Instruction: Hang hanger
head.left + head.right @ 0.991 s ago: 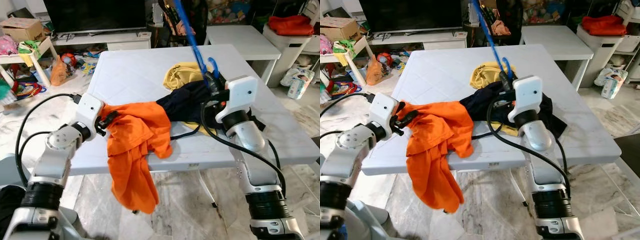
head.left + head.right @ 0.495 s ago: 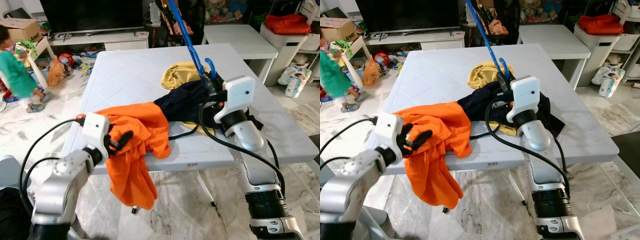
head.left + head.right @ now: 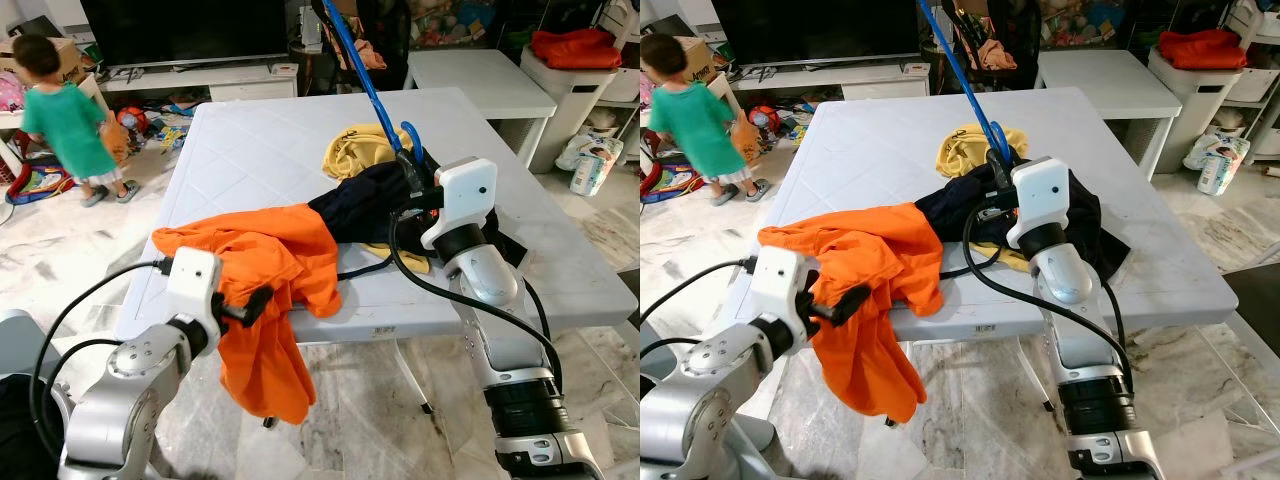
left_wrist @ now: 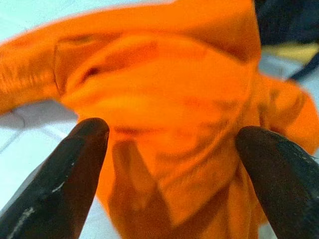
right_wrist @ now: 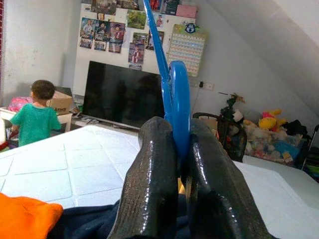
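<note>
A blue plastic hanger (image 3: 362,82) stands up from the white table (image 3: 260,140), its hook end pinched in my right gripper (image 3: 412,172), which is shut on it. The right wrist view shows the blue hanger (image 5: 175,99) squeezed between both fingers (image 5: 152,184). An orange garment (image 3: 270,280) lies on the table's near left edge and hangs down over it. My left gripper (image 3: 250,305) is open right at the hanging orange cloth, fingers (image 4: 75,169) spread with the orange garment (image 4: 169,124) just beyond them.
A dark navy garment (image 3: 365,200) and a yellow one (image 3: 355,150) lie mid-table by my right gripper. A person in a green top (image 3: 65,115) stands on the floor at far left near toys. A TV (image 3: 190,30) and a second white table (image 3: 480,80) stand behind.
The left gripper has moved down in front of the hanging orange cloth. The right gripper with the hanger has shifted slightly left. The person has walked rightward into fuller view.
</note>
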Motion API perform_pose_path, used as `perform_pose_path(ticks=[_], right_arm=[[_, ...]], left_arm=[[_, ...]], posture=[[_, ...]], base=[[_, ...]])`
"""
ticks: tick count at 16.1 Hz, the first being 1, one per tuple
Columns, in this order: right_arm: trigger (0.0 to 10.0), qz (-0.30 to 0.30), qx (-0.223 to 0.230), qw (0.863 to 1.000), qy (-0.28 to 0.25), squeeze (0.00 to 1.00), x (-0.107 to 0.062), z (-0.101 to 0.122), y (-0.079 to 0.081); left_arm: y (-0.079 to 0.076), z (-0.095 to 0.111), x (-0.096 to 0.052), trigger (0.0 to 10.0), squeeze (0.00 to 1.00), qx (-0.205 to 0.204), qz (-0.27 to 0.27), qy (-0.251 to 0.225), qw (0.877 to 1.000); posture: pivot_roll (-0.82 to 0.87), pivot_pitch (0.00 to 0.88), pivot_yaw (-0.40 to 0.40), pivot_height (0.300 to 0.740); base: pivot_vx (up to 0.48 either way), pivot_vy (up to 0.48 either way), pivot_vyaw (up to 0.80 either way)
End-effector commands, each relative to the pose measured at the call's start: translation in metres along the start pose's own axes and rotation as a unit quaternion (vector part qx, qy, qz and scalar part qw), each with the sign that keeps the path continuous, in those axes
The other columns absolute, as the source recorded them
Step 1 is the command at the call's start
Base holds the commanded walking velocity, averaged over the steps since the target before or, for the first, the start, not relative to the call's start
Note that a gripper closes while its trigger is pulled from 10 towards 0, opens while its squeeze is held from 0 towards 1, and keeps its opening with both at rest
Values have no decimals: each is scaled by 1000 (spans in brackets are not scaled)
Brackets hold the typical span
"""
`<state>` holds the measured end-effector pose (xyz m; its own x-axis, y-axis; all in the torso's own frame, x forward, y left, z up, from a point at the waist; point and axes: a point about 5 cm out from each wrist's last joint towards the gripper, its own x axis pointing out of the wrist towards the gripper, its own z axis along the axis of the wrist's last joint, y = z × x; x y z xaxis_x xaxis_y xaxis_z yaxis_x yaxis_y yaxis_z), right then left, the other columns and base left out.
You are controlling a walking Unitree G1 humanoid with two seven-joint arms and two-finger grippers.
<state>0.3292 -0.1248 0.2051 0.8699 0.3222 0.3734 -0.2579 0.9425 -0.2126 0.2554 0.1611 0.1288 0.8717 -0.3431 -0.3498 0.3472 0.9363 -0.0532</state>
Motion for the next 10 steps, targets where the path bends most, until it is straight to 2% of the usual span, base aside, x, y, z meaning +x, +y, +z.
perform_pose_path(ticks=[1, 3, 4, 5, 6, 7, 10], right_arm=[[10000, 1, 17, 1000, 14, 0, 1, -5, 3], [10000, -7, 21, 1000, 18, 0, 1, -7, 2], [10000, -6, 19, 1000, 17, 0, 0, -7, 3], [10000, -6, 18, 1000, 16, 0, 0, -7, 3], [10000, -7, 17, 1000, 17, 0, 0, -7, 2], [10000, -9, 17, 1000, 17, 0, -1, -7, 2], [10000, -10, 18, 1000, 18, 0, -2, -8, 2]], left_arm=[[3, -13, 0, 10000, 0, 3, -3, 40, 999], [8, -17, 6, 10000, 0, 3, -4, 48, 999], [10, -15, 11, 4824, 0, -6, -12, 42, 999], [11, -15, 12, 3843, 0, -6, -13, 42, 999], [11, -13, 16, 0, 0, -15, -12, 35, 999], [8, -11, 20, 0, 0, -37, -21, 29, 999], [0, -14, 22, 0, 0, -36, -37, 32, 998]], posture=[[6, 0, 24, 740], [-1, 0, 31, 740], [-5, 0, 35, 740], [-5, 0, 35, 740], [-11, 0, 41, 740], [-12, 0, 45, 740], [-6, 0, 44, 740]], base=[[0, 0, 0], [0, 0, 0], [0, 0, 0], [0, 0, 0], [0, 0, 0], [0, 0, 0], [0, 0, 0]])
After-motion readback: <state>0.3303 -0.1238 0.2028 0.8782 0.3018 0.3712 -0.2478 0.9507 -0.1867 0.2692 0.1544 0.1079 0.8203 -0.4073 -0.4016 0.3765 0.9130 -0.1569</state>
